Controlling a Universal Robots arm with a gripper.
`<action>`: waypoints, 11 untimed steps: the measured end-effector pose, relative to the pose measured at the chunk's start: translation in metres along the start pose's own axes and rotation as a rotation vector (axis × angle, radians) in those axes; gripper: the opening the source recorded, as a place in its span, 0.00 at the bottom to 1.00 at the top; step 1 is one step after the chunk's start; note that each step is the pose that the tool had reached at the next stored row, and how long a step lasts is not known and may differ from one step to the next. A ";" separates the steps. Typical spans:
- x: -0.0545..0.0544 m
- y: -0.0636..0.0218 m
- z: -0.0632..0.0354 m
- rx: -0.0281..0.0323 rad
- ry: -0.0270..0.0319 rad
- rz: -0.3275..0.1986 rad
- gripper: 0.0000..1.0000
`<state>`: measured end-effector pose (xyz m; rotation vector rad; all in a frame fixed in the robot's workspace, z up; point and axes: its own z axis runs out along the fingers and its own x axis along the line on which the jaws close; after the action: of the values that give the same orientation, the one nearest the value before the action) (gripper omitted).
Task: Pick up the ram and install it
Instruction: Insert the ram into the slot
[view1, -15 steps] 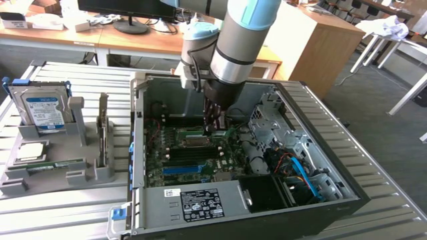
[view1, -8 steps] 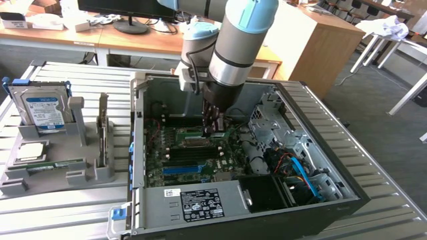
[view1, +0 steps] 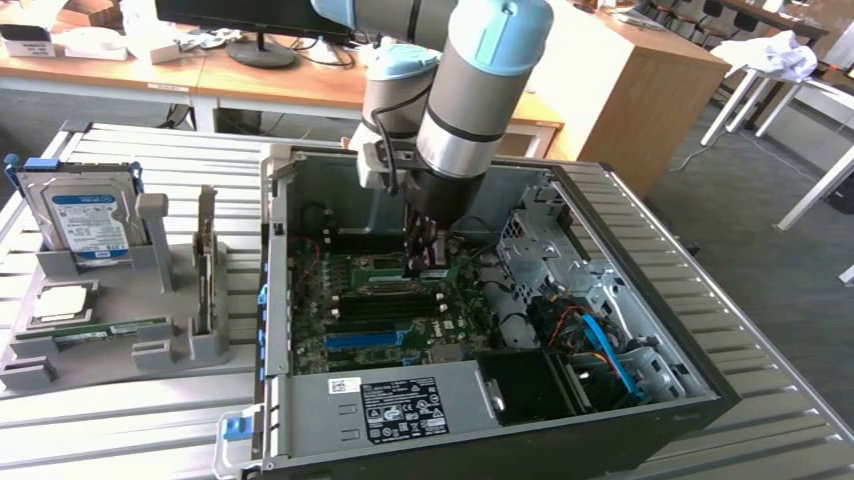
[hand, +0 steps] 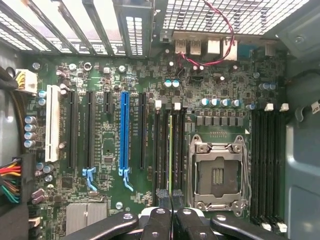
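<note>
We see our claw (hand: 171, 212) shut, hanging low inside the computer case (view1: 694, 395), right above the motherboard (hand: 107, 145). A green ram stick (hand: 170, 150) is held on edge at a slot there. We cannot tell if it is put in and clicked.

Lab: desks (view1: 267, 85), monitor (view1: 254, 15), stools (view1: 774, 70)

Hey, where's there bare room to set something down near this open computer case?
Free: the ribbed metal table in front of the grey parts holder, and the strip beyond it by the upright silver hard drive. Crowded: inside the open black computer case, where the gripper hangs over the green motherboard.
</note>
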<state>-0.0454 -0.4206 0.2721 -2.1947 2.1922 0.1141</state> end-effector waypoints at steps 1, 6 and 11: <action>0.000 0.0000 0.0008 0.0000 0.0001 0.000 0.12; 0.000 -0.0001 0.0051 0.0000 0.0000 0.000 0.12; 0.001 -0.0002 0.0122 -0.0001 0.0001 0.000 0.12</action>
<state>-0.0454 -0.4207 0.2599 -2.1947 2.1924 0.1141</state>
